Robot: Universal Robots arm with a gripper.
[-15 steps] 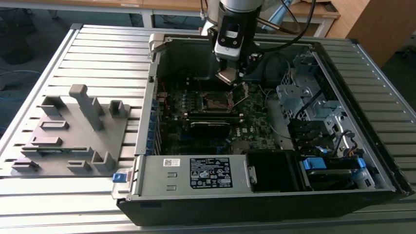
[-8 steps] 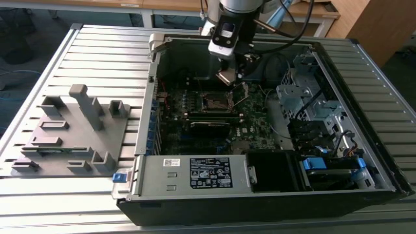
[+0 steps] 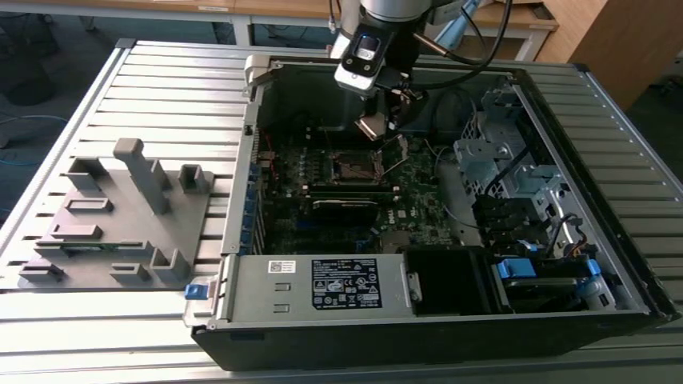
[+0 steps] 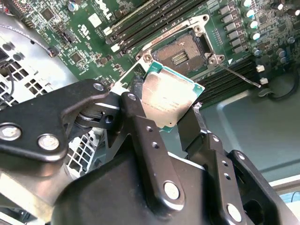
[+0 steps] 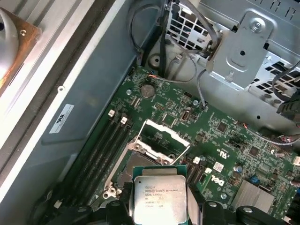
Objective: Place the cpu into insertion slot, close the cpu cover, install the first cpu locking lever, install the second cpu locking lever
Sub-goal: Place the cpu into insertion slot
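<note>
Silver-grey on top with a green edge, the small flat square cpu (image 4: 171, 96) sits pinched between the two black fingers (image 4: 140, 126) of the robot's gripper (image 4: 166, 107), which is clamped on its sides. Gripper and chip hang above the green circuit board (image 5: 225, 140) inside an open computer case (image 3: 427, 336). Just below and ahead of the gripper lies the square, dark-centred insertion slot (image 4: 180, 55), uncovered. Its thin silvery frame-shaped cpu cover (image 5: 154, 152) stands swung up beside the slot.

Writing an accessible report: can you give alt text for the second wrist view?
The black gripper holds the cpu by opposite edges, off the green circuit board. Beyond it lies the empty insertion slot, beside long memory strips.
</note>
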